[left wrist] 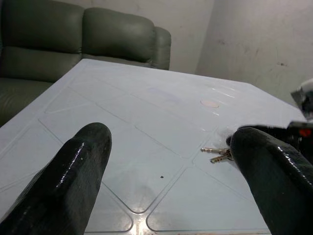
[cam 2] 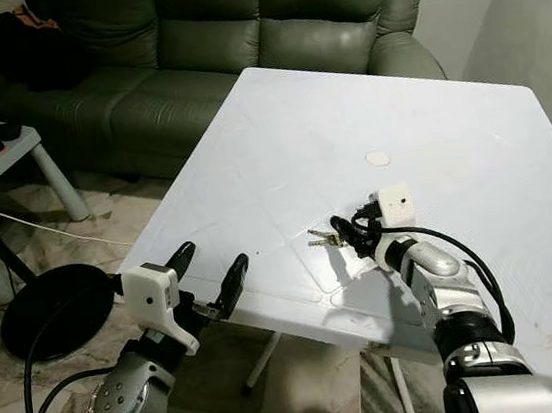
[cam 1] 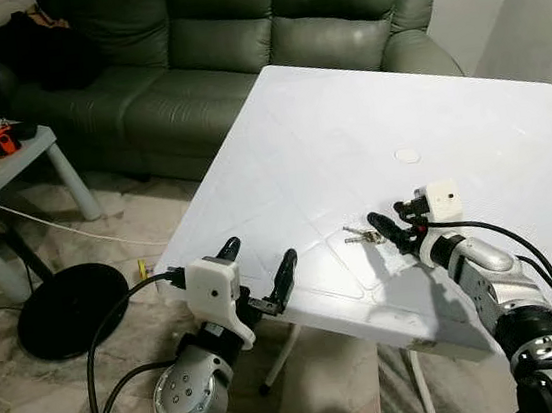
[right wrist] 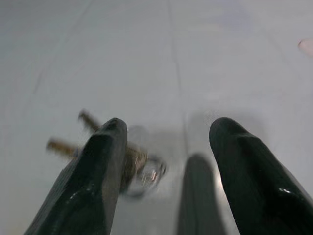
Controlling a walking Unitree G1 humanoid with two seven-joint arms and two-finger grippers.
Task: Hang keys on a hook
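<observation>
White plastic table (cam 1: 330, 149) stood before a green sofa (cam 1: 226, 41), and on it lay the keys (cam 1: 364, 237), near the edge closest to us. Our right gripper (right wrist: 166, 142) was low over the tabletop with its fingers spread; the keys lay just beside one fingertip, not pinched. We held our left gripper (cam 1: 259, 265) at the table's near edge, fingers apart and holding nothing, well apart from the keys.

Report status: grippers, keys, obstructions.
Right gripper open, low over the white table, closing in on the keys. Keys flat on table, not grasped. Left gripper open at table's near edge. No hook seen.
</observation>
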